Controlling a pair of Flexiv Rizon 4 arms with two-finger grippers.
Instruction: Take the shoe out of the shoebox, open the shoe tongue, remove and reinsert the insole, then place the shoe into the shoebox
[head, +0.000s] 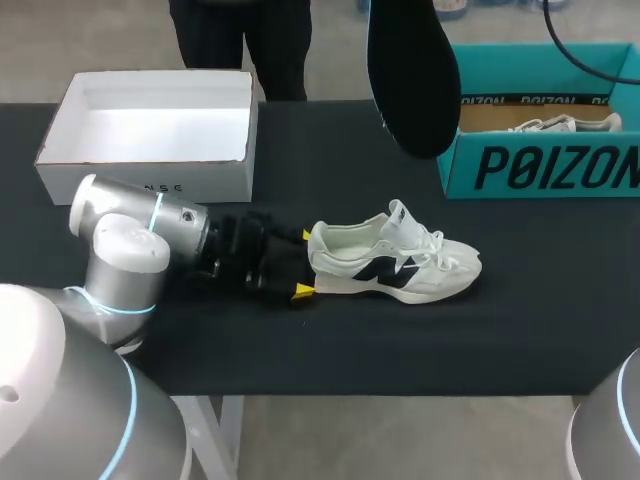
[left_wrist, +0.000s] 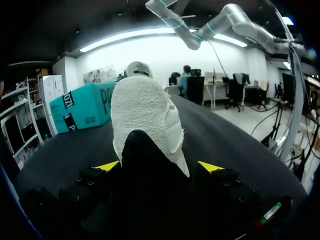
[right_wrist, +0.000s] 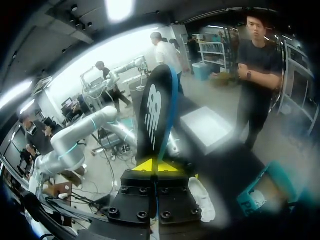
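Right claw (right_wrist: 155, 166) clamps 1 insole (right_wrist: 157, 107), its long axis running straight ahead of it. Left claw (head: 304, 264) grips the shoe (head: 400, 264) heel; toe points directly away.

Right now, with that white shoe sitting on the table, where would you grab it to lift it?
Probably by the heel of the shoe, coming in level from behind, where the left gripper sits. The shoe stands upright on its sole with its narrow heel facing that arm; the laces look floppy.

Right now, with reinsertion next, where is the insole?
The insole hangs upper middle in the head view, held in my right fingers, beside the teal box, beyond the shoe.
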